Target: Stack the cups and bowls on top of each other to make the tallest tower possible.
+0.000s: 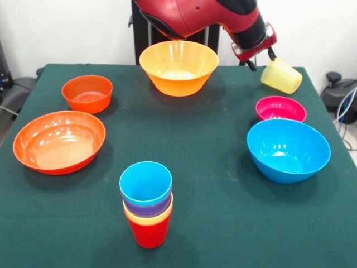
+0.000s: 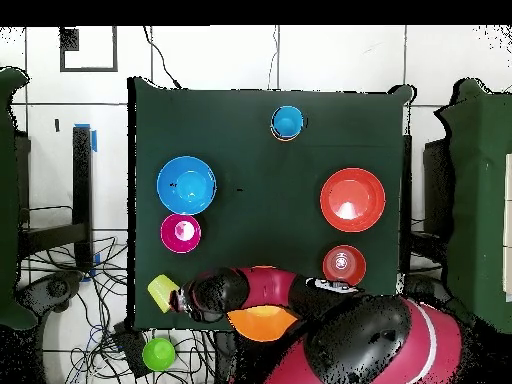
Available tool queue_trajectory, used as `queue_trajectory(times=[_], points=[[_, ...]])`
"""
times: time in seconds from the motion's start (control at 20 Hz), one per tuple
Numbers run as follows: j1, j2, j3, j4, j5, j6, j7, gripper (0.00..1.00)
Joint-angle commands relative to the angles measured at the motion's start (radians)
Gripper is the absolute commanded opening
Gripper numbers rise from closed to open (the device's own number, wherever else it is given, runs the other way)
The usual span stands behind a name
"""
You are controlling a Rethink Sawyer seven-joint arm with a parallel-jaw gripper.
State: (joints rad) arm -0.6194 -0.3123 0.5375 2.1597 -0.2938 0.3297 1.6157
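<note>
1. Fingers of my gripper (image 1: 271,56) are open at the rim of a pale yellow tapered plastic cup (image 1: 282,76), one dark finger showing against its upper edge; I cannot tell how wide the gap is, only that the cup is not held.
2. That cup is tilted, mouth toward my wrist, and rests on the dark green cloth-covered table (image 1: 212,223) near its far right corner in the front view.
3. From overhead, the same cup (image 2: 162,291) sits at the table's lower left edge, touching the end of my red and black arm (image 2: 260,290).
4. Just below the tilted cup in the front view rests a small magenta-pink glossy plastic bowl (image 1: 280,108), and just in front of that a large blue glossy plastic bowl (image 1: 288,149).
5. A large yellow-orange glossy plastic bowl (image 1: 178,67) stands at the far middle of the table, under my arm.
6. On the left side sit a small orange plastic bowl (image 1: 87,92) and, nearer the camera, a wide shallow orange plastic bowl (image 1: 59,141).
7. Near the front edge stands the tower (image 1: 147,204): a red plastic cup (image 1: 148,231) as base, with yellow-orange, purple and blue cups nested in it, the blue cup (image 1: 145,183) on top.
8. Overhead, a bright green round object (image 2: 159,353) lies off the table, among cables on the floor.
</note>
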Motion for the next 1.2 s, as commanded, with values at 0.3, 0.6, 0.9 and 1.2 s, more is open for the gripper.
queue_trajectory(times=[0.3,0.6,0.9,1.2], points=[[-0.031,0.083,0.012,0.012,0.012,-0.035,0.106,1.00],[-0.033,0.105,0.024,-0.003,0.022,-0.039,0.110,1.00],[-0.047,0.118,0.045,0.015,0.025,-0.083,0.129,1.00],[-0.063,0.144,0.059,0.014,0.009,-0.133,0.132,1.00]])
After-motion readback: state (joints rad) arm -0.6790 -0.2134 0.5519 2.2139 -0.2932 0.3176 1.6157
